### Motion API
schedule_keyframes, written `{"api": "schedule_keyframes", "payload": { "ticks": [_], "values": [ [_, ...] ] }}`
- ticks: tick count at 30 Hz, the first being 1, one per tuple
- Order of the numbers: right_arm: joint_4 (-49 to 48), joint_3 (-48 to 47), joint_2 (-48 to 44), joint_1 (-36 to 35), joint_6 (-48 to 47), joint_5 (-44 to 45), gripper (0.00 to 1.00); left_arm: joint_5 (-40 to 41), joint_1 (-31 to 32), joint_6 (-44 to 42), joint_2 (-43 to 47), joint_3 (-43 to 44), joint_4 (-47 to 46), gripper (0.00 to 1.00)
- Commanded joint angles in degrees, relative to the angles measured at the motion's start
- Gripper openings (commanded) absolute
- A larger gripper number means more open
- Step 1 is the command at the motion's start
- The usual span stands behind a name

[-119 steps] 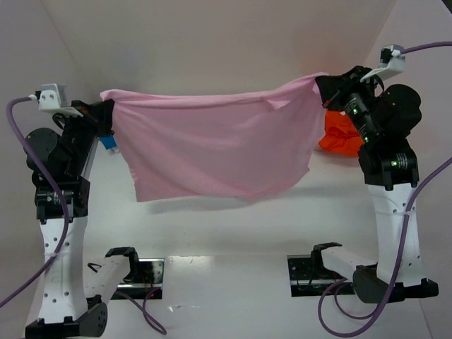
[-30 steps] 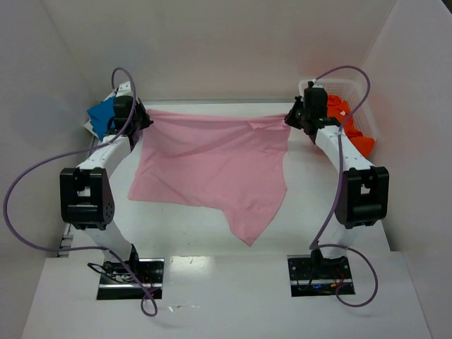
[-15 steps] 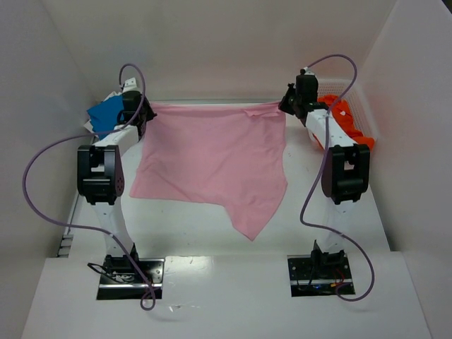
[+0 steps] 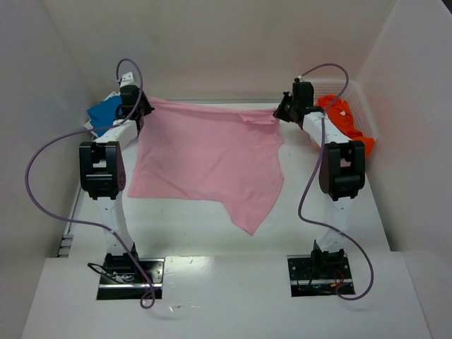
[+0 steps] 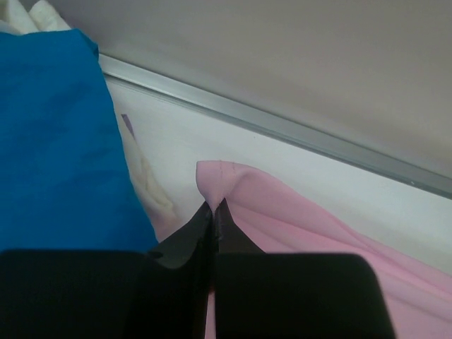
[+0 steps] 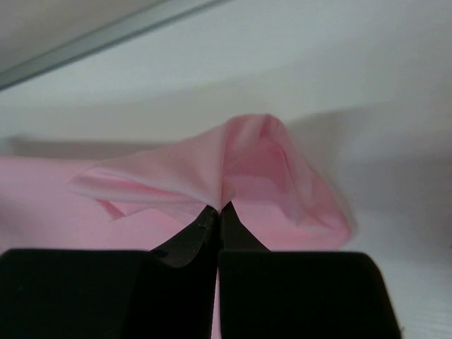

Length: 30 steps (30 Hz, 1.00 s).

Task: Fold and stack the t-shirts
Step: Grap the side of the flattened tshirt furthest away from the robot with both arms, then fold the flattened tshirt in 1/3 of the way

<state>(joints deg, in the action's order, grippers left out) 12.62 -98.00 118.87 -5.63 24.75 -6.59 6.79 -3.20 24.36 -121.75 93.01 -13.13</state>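
Pincer tips on both arms were clamped on the far corners of the pink t-shirt (image 4: 212,159): the left pincer (image 4: 136,106) at its far-left corner, the right pincer (image 4: 284,111) at its far-right one.

I judged the task to be at an early stage. The shirt lay spread on the tabletop (image 4: 183,233), mostly flat, with its near edge uneven and one point trailing toward the arm bases. No fold showed in it yet. A blue t-shirt (image 4: 104,113) sat at the far left, just beside the left pincer, seemingly on top of something pale, though how neatly it was folded could not be told. A heap of orange garments (image 4: 349,131) waited in a white basket (image 4: 332,86) at the far right. Folding the pink one, stacking it and handling the orange ones appeared to be left.

In the left wrist view the jaws were pressed together with a small peak of pink cloth pinched between them, low over the tabletop. The right wrist view showed the same: jaws closed with no gap, gripping a bunched fold of pink fabric at the tips.
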Motion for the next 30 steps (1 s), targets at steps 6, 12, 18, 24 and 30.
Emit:
{"api": "schedule_keyframes", "payload": {
  "ticks": [6, 12, 18, 24, 30],
  "values": [
    [-3.7, 13.1, -8.2, -0.3, 3.5, -6.5, 0.01, 1.3, -1.9, -1.7, 1.7, -1.1, 1.0, 0.03],
    [-4.2, 19.8, -11.8, -2.6, 4.0, -7.2, 0.01, 0.8, -1.9, -1.2, 3.5, -4.8, 1.5, 0.03],
    [-4.7, 25.6, -15.0, -2.6, 5.1, -5.2, 0.01, 0.2, -3.0, -0.1, 7.5, -9.9, 2.8, 0.03],
    [-4.1, 28.7, -16.4, -2.6, 5.7, -4.5, 0.01, 0.2, -3.0, -1.2, 10.7, -14.3, 4.9, 0.03],
    [-3.6, 30.8, -16.4, -3.2, 6.7, -6.9, 0.01, 0.2, -3.0, -1.8, 11.7, -16.4, 7.5, 0.03]
  ]
}}
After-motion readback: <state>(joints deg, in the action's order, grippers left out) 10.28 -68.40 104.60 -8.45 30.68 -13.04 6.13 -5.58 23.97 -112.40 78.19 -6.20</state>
